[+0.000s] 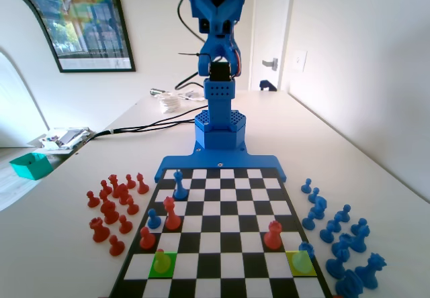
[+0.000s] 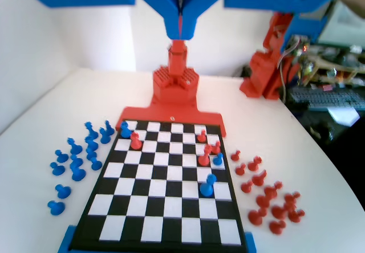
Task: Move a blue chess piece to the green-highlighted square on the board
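The board (image 1: 222,245) lies in front of the blue arm's base. Its green-highlighted square (image 1: 162,271) is in the second row from the near edge at the left of the fixed view, and a small pawn stands on it, tinted by the highlight. A short blue pawn (image 1: 306,248) (image 2: 125,130) stands at the yellow square (image 1: 302,268) near right. Another blue pawn (image 1: 154,219) (image 2: 218,159) and a taller blue piece (image 1: 180,185) (image 2: 208,186) stand on the left files among red pieces. My gripper (image 2: 181,35) hangs high above the board, shut and holding nothing.
Spare red pieces (image 1: 111,207) (image 2: 265,199) lie off the board's left side in the fixed view, spare blue ones (image 1: 339,237) (image 2: 77,156) off its right. A teal tray (image 1: 30,165) sits on the floor beyond the table's left edge. Cables (image 1: 144,127) run behind the arm.
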Robot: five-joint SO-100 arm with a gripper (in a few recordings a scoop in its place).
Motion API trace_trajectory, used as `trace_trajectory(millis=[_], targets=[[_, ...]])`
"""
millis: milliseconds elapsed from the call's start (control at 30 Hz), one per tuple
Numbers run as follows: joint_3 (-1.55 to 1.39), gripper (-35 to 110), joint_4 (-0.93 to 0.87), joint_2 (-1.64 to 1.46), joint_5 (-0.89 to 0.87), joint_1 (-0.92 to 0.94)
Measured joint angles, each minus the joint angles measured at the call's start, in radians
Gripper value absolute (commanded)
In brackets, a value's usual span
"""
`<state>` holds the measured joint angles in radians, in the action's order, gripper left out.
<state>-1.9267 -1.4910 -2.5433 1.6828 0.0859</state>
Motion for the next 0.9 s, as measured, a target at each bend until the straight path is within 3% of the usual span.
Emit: trace_trajectory(millis=[533,900], targets=[[0.296,1,0.149,0.706,-0.212,0.166],[0.710,1,0.087,1.210,-0.425,0.206]])
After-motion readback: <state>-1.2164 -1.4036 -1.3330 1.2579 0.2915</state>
